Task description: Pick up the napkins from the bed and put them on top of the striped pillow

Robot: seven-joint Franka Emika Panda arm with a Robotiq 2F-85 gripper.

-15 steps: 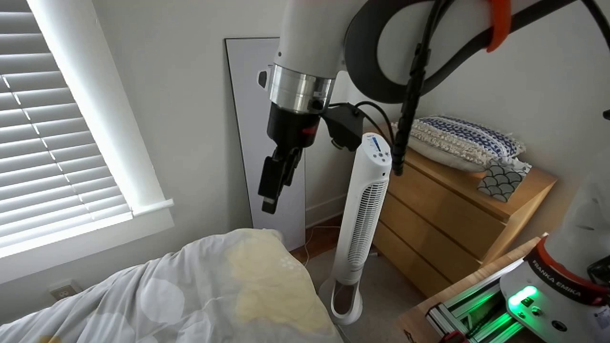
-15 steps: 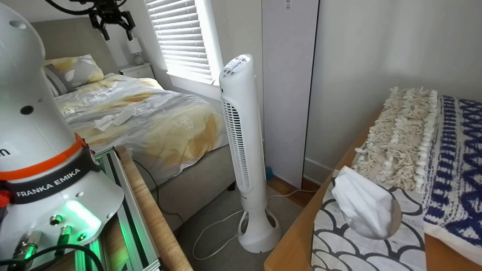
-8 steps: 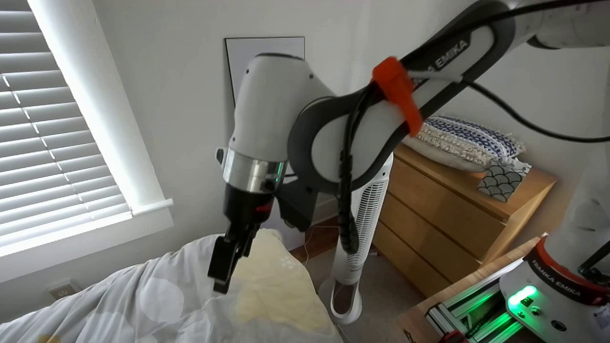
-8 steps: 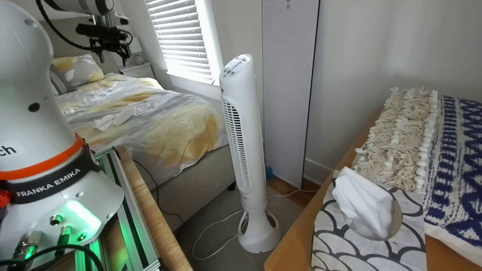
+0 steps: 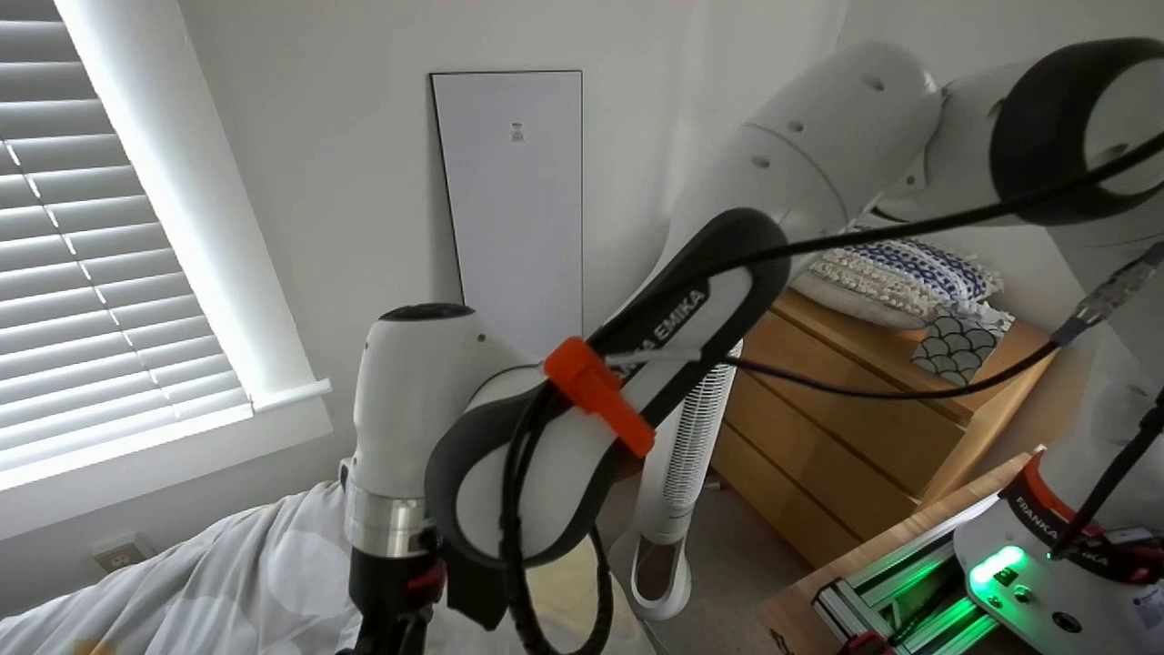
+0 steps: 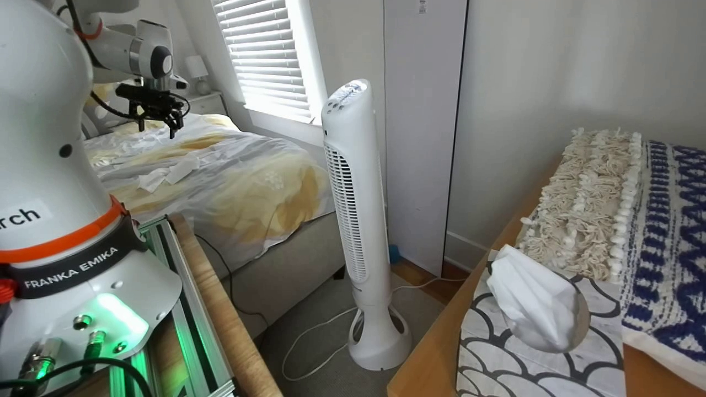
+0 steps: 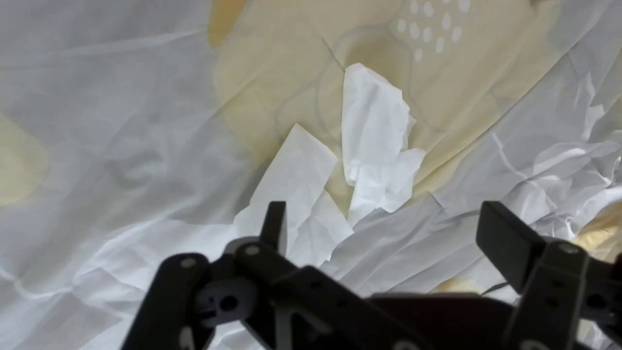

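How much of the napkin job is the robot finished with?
Looks done: reaching over the bed, where the open gripper hangs. In hand, probably: the grab; the napkins lie below, ungripped. Left: lifting them and laying them on the striped pillow, where none show yet.

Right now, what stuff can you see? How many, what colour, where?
Tower fan: 1, white, on floor
Bed: 1, grey and yellow, beside fan
Napkins: 2 bunches, white, on bed
Bed pillows: count unclear, yellow and grey, partly hidden
Dresser: 1, light brown, fan's other side
Striped pillow: 1, cream and blue, on dresser
Tissue box: 1, grey and white, on dresser
Panel: 1, white, past fan
Blind: 1, white, past bed
Bedside table: 1, white, past bed
Lamp: 1, white, on bedside table
Table: 1, brown, beside bed
Arm: 1, white, over bed
Fingers: 2, black, apart above bed
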